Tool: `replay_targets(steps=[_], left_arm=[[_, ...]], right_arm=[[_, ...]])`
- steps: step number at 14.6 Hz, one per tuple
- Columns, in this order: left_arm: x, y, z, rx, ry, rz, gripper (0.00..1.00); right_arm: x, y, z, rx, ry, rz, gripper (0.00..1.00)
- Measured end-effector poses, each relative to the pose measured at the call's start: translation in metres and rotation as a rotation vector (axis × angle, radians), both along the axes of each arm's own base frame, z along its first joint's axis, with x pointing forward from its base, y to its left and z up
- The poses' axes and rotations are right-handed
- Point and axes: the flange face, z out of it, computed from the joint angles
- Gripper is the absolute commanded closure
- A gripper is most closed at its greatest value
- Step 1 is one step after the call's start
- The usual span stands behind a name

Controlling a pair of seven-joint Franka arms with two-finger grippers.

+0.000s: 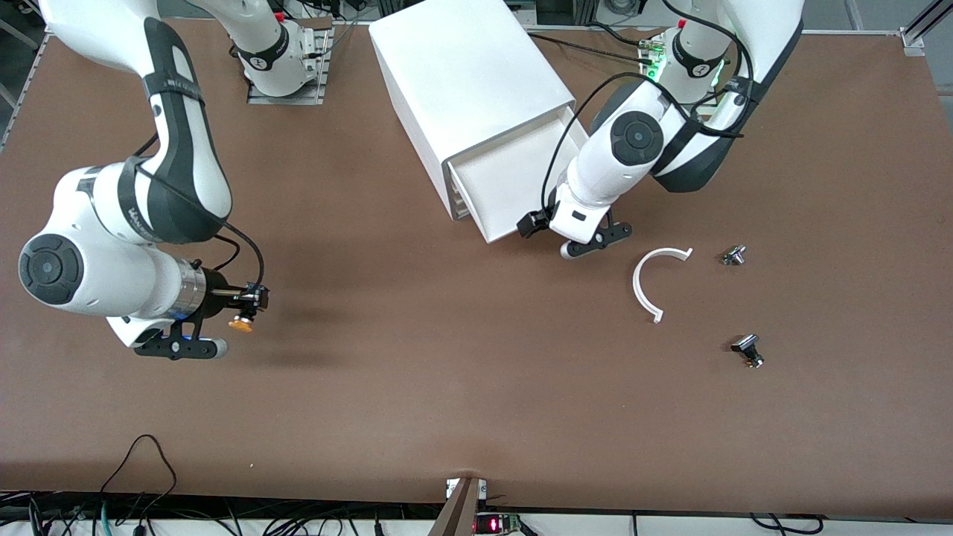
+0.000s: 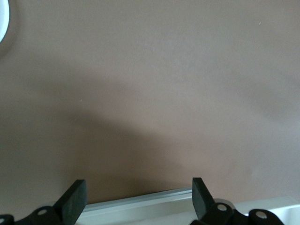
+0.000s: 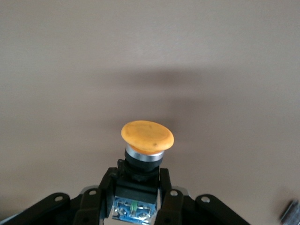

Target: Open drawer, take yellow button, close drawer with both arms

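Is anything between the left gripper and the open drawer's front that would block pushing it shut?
Nothing visible. The left gripper, open, hangs right at the drawer front edge, with only bare table beside it. The right gripper holds the button well clear.

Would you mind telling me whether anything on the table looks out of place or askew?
Mainly the white cabinet: it stands skewed to the table's edges, its top drawer still open. A loose white curved strip lies on the bare table near two small metal parts.
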Motion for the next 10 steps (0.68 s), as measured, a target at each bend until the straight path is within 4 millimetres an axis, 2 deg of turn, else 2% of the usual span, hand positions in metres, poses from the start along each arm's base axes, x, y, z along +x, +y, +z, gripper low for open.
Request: replay_targets(steps=[3, 6, 10], left_arm=[[-0.021, -0.014, 0.004, 0.019, 0.028, -0.041, 0.01], [-0.045, -0.036, 0.01, 0.021, 0.054, -0.088, 0.01], [-0.068, -0.057, 0.012, -0.006, 0.09, -0.116, 0.01]], right_arm=[[-0.004, -0.036, -0.052, -0.021, -0.055, 0.065, 1.0], [-0.016, -0.067, -0.1, -0.048, -0.117, 0.121, 1.0], [-0.037, -0.089, -0.145, -0.072, -0.141, 0.127, 1.0]])
